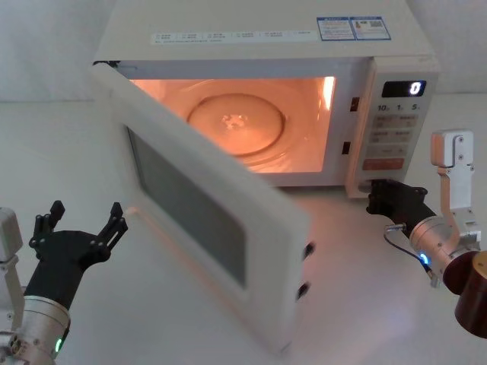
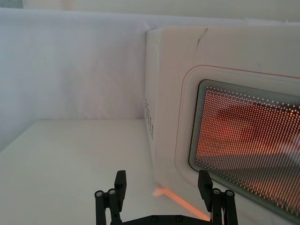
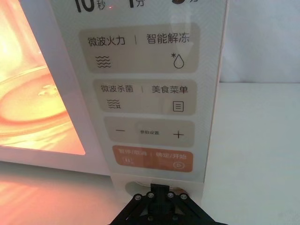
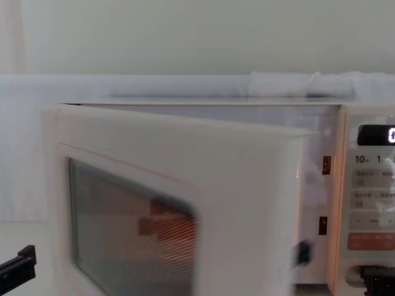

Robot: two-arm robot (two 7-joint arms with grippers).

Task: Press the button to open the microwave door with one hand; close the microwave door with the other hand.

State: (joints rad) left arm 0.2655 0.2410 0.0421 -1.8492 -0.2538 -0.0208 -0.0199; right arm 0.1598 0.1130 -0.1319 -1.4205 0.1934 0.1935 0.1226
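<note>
Microwave door (image 1: 205, 220) ajar, display (image 1: 403, 88) reads "0". Right claw (image 1: 378, 199) at button, width unclear. Left claw (image 1: 84, 220) wide.

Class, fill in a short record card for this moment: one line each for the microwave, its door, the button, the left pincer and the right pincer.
microwave: on the table, cavity lit orange, display shows 0
microwave door: swung open toward the robot, hinged on the left
button: bottom of the keypad strip, below the orange key
left pincer: open, apart from the door's outer face
right pincer: at the button, at the panel's base
</note>
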